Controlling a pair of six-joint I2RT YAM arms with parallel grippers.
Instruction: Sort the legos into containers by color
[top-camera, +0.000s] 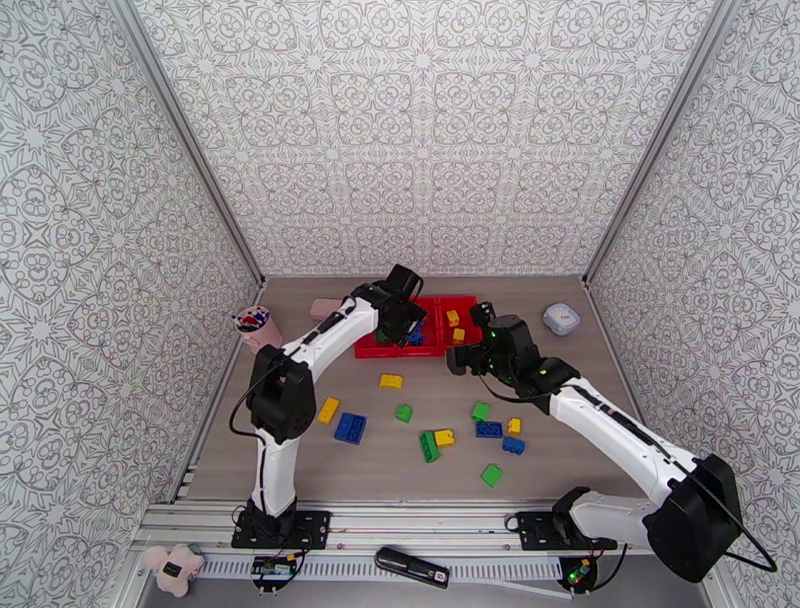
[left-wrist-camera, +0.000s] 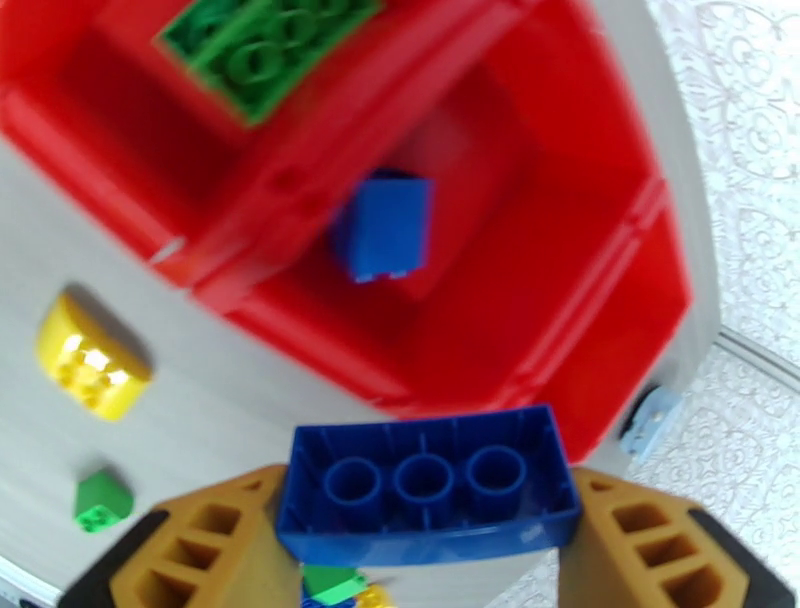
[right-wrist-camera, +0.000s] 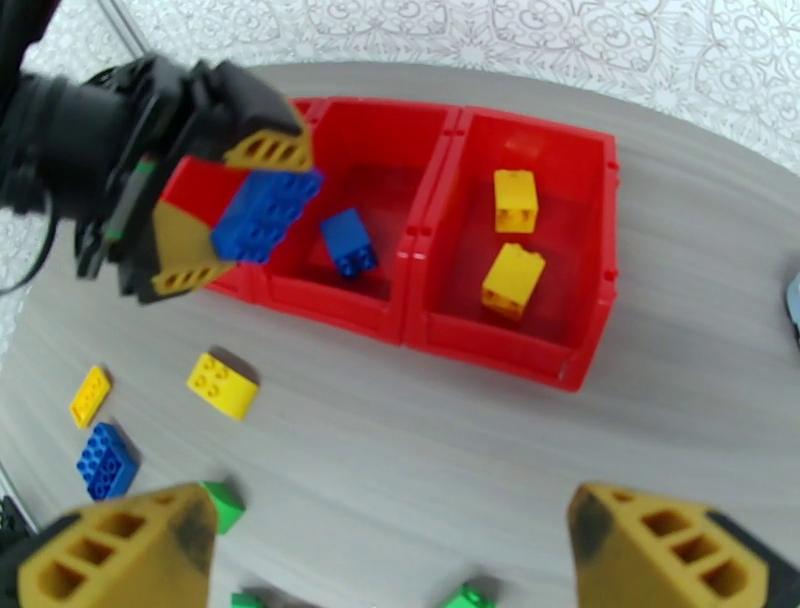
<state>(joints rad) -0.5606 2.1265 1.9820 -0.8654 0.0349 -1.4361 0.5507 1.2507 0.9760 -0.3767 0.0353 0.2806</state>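
Observation:
Three joined red containers stand at the back of the table. My left gripper hovers over them, shut on a long blue lego held between its fingers. In the middle bin lies a small blue brick. Two yellow bricks sit in the right bin and a green one in the left bin. Just in front of the bins, my right gripper stands open and holds nothing. Loose legos lie on the table, among them a yellow one, a blue one and a green one.
A pink cup stands at the left wall and a small white round box at the back right. Patterned walls close in the table on three sides. More bricks are scattered around the table's middle.

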